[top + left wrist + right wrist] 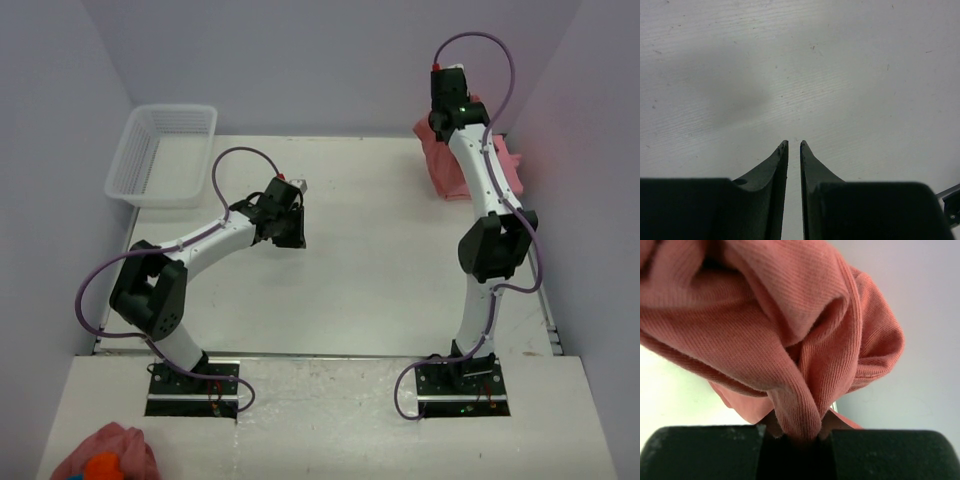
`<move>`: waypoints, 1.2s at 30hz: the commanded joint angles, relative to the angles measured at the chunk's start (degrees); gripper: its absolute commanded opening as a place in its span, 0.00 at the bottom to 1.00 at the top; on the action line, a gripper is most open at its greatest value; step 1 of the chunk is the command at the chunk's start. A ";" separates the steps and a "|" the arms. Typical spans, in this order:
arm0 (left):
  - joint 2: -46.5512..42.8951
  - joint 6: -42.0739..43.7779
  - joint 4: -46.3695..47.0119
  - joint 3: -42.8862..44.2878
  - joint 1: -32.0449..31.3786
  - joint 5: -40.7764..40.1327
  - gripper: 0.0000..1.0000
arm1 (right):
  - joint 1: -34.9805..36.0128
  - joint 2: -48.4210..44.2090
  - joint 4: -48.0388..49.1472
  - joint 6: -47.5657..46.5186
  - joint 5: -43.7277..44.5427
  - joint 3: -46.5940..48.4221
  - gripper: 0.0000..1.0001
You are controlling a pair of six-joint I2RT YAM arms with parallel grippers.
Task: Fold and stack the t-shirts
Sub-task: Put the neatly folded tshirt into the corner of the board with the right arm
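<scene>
A salmon-pink heap of t-shirts (443, 168) lies at the back right corner of the table, partly hidden by my right arm. My right gripper (452, 92) reaches over that heap by the back wall. In the right wrist view it (796, 432) is shut on a bunched fold of a t-shirt (790, 315), which hangs crumpled in front of the camera and hides the fingertips. My left gripper (290, 225) hovers over bare table left of the middle. Its fingers (794, 144) stand a thin slit apart with nothing between them.
A white mesh basket (165, 150) stands at the back left corner. A small pink cloth lump with an orange patch (105, 458) lies on the front ledge at the far left. Walls close in the table at the back and both sides.
</scene>
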 commanded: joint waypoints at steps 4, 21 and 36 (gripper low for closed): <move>-1.53 1.43 1.80 -1.02 -0.32 0.95 0.17 | -2.36 -2.96 2.24 1.34 2.56 1.74 0.00; -2.32 2.57 0.31 -2.34 -0.23 2.45 0.17 | -6.66 8.11 5.57 0.47 0.55 4.30 0.00; -3.11 2.14 -2.33 -3.39 -0.32 4.65 0.16 | -12.73 19.98 12.16 -0.93 3.80 10.35 0.00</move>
